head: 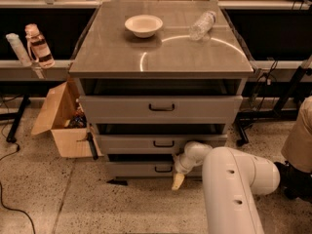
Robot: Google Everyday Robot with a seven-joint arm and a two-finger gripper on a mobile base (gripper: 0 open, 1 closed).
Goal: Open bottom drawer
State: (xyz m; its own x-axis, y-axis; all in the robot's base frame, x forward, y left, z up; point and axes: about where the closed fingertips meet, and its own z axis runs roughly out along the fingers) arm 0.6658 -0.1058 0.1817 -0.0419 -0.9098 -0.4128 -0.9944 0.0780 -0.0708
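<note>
The bottom drawer (136,169) is the lowest and narrowest grey front of the cabinet, with a small black bracket handle (163,169) at its centre. Its front stands a little forward of the cabinet base. My gripper (177,179) hangs just right of and below that handle, right against the drawer front, with a pale yellow fingertip (178,181) pointing down toward the floor. The white arm (234,189) reaches in from the lower right and hides the right part of the drawer front.
Above are the mid-sized drawer (161,143) and the widest top drawer (161,108). On the cabinet top lie a white bowl (143,25) and a clear plastic bottle (202,25). An open cardboard box (63,121) stands at the left on the speckled floor.
</note>
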